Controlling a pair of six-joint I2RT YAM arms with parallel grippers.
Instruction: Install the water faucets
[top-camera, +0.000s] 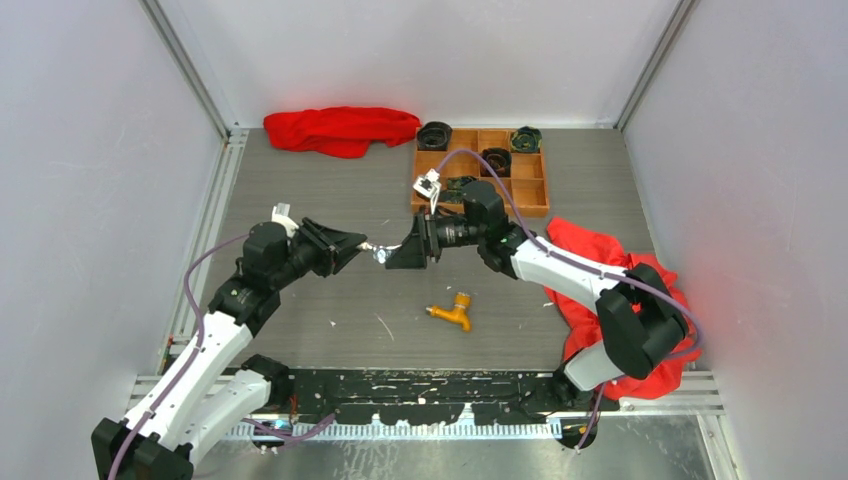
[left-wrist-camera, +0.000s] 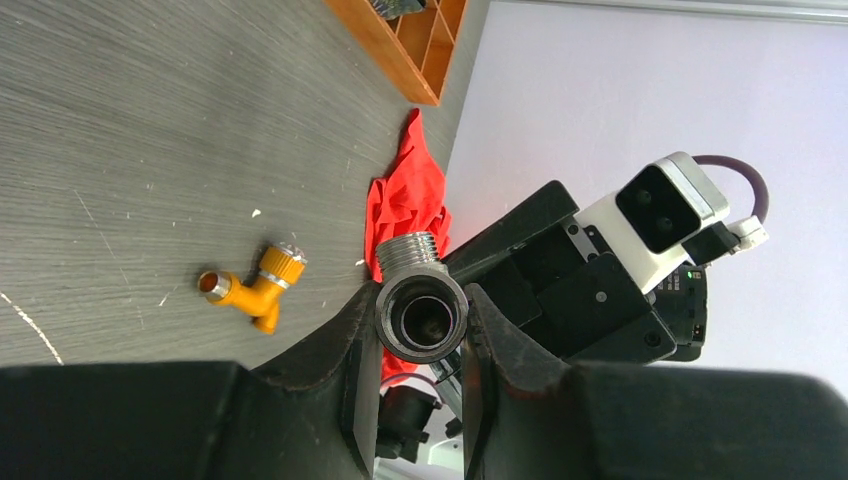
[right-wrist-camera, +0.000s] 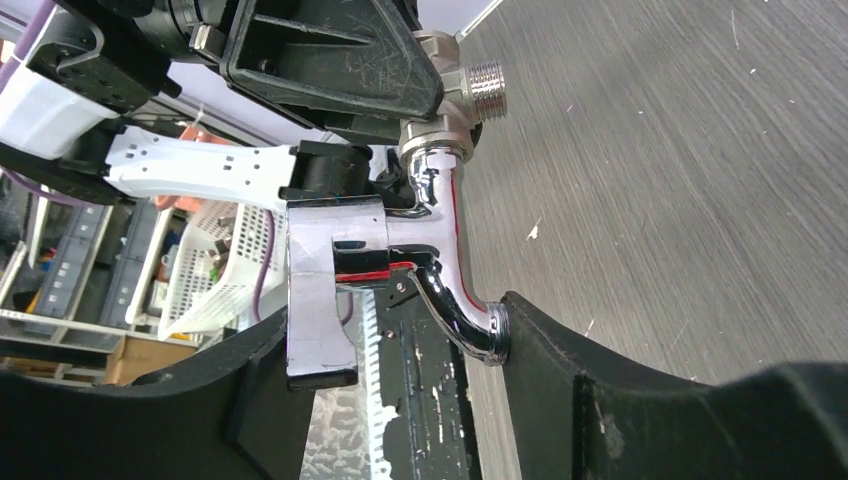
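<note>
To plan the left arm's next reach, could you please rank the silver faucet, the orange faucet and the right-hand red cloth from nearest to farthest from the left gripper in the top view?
1. silver faucet: held in the left gripper, mid-scene.
2. orange faucet: lying loose, to the right and nearer the arm bases.
3. red cloth: at the far right.

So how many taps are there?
2. The silver tap is up in the air, gripped by the left pincer, the right pincer around it. The orange tap lies on the table. I see no others.
</note>
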